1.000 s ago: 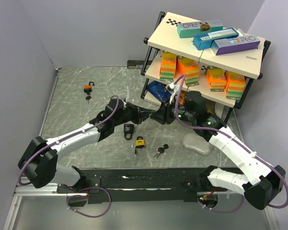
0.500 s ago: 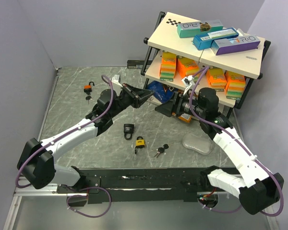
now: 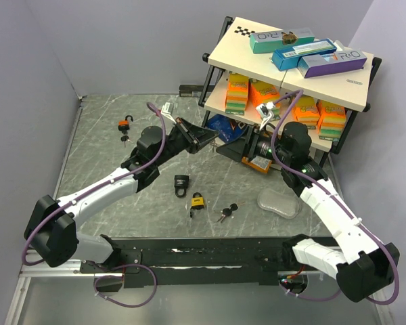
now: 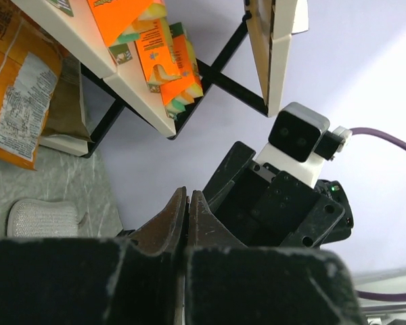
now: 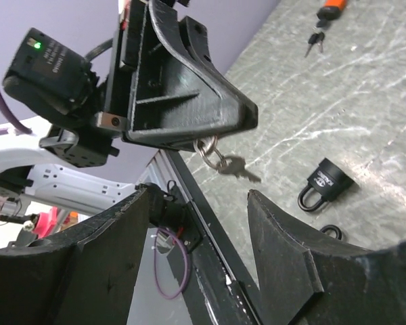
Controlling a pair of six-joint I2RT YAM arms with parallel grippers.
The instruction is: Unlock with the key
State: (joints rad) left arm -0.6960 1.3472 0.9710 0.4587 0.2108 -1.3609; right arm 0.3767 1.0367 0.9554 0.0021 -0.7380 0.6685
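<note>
A small silver key (image 5: 231,164) dangles on a ring from the tips of my left gripper (image 5: 204,141), which is shut on it above the table (image 3: 108,169). In the top view the left gripper (image 3: 212,137) is raised and points right, toward my right gripper (image 3: 224,147). The right gripper (image 5: 199,196) stands open just short of the key, with nothing between its fingers. A black padlock (image 3: 181,184) lies on the table below, with a yellow padlock (image 3: 197,202) beside it. In the left wrist view the left gripper's fingers (image 4: 169,220) are pressed together.
An orange padlock (image 3: 125,124) with keys (image 3: 124,139) lies far left. Another bunch of keys (image 3: 225,213) and a grey mesh pad (image 3: 277,203) lie near the front. A shelf rack (image 3: 291,74) with sponges and boxes stands at the back right, close behind the right arm.
The grippers were together over the table. The left arm has since lifted, still shut with the key; the right gripper has opened and drawn back toward the rack.
</note>
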